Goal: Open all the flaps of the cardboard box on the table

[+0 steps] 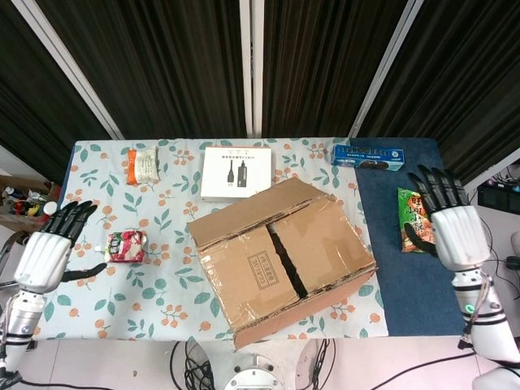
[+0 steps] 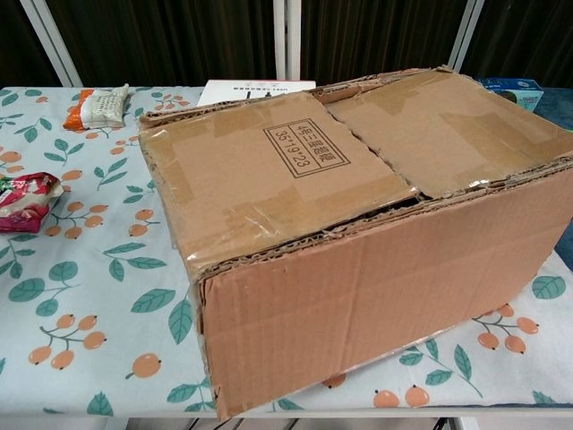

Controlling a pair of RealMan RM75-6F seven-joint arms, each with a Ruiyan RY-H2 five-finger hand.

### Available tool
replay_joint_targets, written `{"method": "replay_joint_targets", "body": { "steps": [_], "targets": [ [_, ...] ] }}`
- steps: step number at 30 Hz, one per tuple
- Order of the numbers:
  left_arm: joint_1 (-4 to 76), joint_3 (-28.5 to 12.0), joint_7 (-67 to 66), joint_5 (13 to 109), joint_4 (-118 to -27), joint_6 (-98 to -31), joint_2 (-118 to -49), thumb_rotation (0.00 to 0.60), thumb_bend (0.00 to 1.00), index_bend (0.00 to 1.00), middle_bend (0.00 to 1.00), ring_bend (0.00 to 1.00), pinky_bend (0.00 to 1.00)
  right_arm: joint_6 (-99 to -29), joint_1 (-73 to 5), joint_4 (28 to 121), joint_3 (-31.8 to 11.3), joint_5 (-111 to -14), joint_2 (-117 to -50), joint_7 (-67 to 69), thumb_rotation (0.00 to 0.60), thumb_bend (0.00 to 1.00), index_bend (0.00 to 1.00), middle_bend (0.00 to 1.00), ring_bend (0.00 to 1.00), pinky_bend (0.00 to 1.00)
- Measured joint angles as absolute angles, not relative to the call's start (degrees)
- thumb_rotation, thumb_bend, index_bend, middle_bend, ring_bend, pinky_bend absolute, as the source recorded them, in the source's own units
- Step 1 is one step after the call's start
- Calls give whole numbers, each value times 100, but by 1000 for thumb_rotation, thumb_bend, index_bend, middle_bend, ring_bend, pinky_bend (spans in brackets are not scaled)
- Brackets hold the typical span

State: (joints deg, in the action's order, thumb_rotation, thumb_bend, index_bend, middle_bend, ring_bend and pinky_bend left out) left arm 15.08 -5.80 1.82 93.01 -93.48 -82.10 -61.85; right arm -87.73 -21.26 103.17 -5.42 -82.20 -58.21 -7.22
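Observation:
The brown cardboard box (image 1: 280, 256) (image 2: 358, 224) sits turned at an angle on the table, near the front edge. Its two top flaps lie closed and meet along a dark seam down the middle. My left hand (image 1: 50, 248) hovers at the table's left edge, fingers spread, holding nothing, well clear of the box. My right hand (image 1: 451, 227) hangs over the blue mat to the right of the box, fingers spread and empty. Neither hand shows in the chest view.
A white product box lies behind the box. An orange-white packet (image 1: 143, 165) is at the back left, a red-pink pouch (image 1: 126, 245) at the left. A blue carton (image 1: 367, 156) and a green snack bag (image 1: 417, 218) sit on the blue mat (image 1: 406, 284).

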Motion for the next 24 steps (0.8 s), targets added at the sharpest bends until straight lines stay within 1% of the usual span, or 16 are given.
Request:
{"method": "replay_joint_targets", "body": {
  "steps": [5, 10, 14, 19, 24],
  "targets": [
    [2002, -749, 81, 9471, -9661, -7814, -6174, 502, 39, 75, 87, 68, 184, -9253, -1511, 9865, -380, -8291, -5794, 139, 600, 236, 0, 0, 0, 0],
    [2656, -973, 27, 9558, -9892, -7245, -6350, 514, 38, 75, 87, 68, 184, -9458, -1155, 9606, -379, -8301, -5693, 710, 600, 237, 0, 0, 0, 0],
    [3259, -1189, -49, 9488, -9968, -6680, -6699, 527, 38, 75, 88, 68, 184, -9479, -1075, 9576, -475, -8349, -5573, 867, 600, 237, 0, 0, 0, 0],
    [3852, -1383, 98, 9277, -9946, -6112, -7074, 570, 56, 76, 96, 68, 184, -9402, -1064, 9578, -590, -8348, -5479, 1059, 600, 234, 0, 0, 0, 0],
    [4479, -1548, 266, 9207, -9885, -5591, -7293, 575, 67, 97, 132, 68, 184, -9304, -1051, 9542, -694, -8360, -5418, 1240, 600, 225, 0, 0, 0, 0]
  ]
}}
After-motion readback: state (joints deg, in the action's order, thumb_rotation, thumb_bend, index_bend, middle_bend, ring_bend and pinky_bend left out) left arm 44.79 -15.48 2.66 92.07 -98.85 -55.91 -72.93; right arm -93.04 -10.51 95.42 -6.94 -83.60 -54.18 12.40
